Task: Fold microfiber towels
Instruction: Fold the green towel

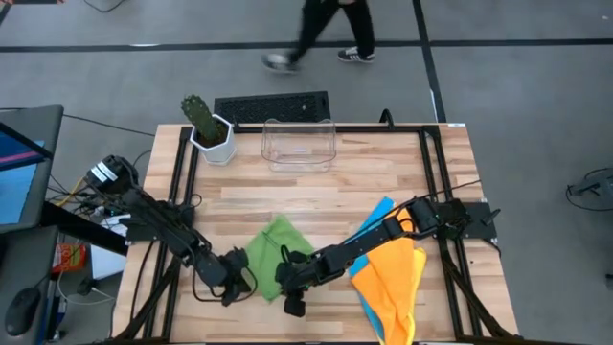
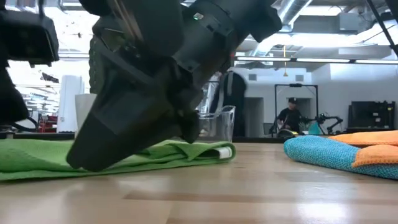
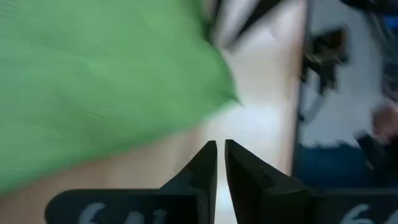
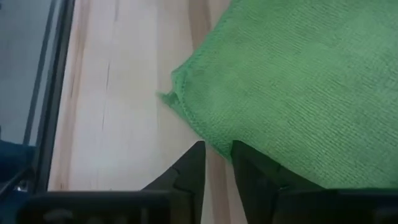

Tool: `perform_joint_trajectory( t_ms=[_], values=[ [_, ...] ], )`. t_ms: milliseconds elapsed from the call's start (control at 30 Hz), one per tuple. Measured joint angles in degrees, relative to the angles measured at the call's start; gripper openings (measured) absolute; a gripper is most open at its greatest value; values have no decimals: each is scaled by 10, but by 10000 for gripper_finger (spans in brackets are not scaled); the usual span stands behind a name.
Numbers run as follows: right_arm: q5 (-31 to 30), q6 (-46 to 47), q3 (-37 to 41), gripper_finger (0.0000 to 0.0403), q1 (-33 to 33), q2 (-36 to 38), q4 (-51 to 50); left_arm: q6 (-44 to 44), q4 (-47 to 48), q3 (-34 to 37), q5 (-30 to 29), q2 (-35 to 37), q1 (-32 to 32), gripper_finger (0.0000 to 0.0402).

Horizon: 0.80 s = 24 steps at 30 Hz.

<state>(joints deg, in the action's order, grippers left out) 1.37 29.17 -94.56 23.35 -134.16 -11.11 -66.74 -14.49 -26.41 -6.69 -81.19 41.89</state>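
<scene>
Both arms reach low over the near half of the wooden worktop [image 1: 316, 182], their hands meeting at the near edge of the green towel [image 1: 275, 245]. The left arm stretches in from the left, elbow down, and the left hand [image 1: 233, 278] sits at the towel's near left corner. In the left wrist view its 2 fingers [image 3: 205, 171] stand almost together with only a thin slit between them and bare wood under the tips; the green cloth lies just ahead of them, and no fold shows between the tips.

The right arm comes in from the right, passing over the blue towel [image 1: 375, 218] and the upper end of the orange towel [image 1: 391, 278], and the right hand [image 1: 292, 283] hangs at the green towel's near right corner. Its fingers [image 4: 189, 168] stand a little apart, 1 over bare wood and 1 at the cloth's hem; whether they pinch the hem I cannot tell.

The green towel lies flat, apparently doubled over. The blue and orange towels lie overlapped at the right.
</scene>
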Motion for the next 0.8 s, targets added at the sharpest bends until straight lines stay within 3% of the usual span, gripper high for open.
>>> perform_joint_trajectory(
  t_ms=[200,533,700,800],
  values=[
    [0,-5,1,98,3,24,-85,32,25,-41,39,10,0,2],
    [-4,-63,3,98,5,83,-274,109,78,-95,-22,29,-22,1],
    [-28,-67,4,98,27,144,-338,222,151,-141,-32,29,-37,2],
    [-61,-67,30,98,54,194,-346,330,218,-187,9,39,-46,3]
  ],
)
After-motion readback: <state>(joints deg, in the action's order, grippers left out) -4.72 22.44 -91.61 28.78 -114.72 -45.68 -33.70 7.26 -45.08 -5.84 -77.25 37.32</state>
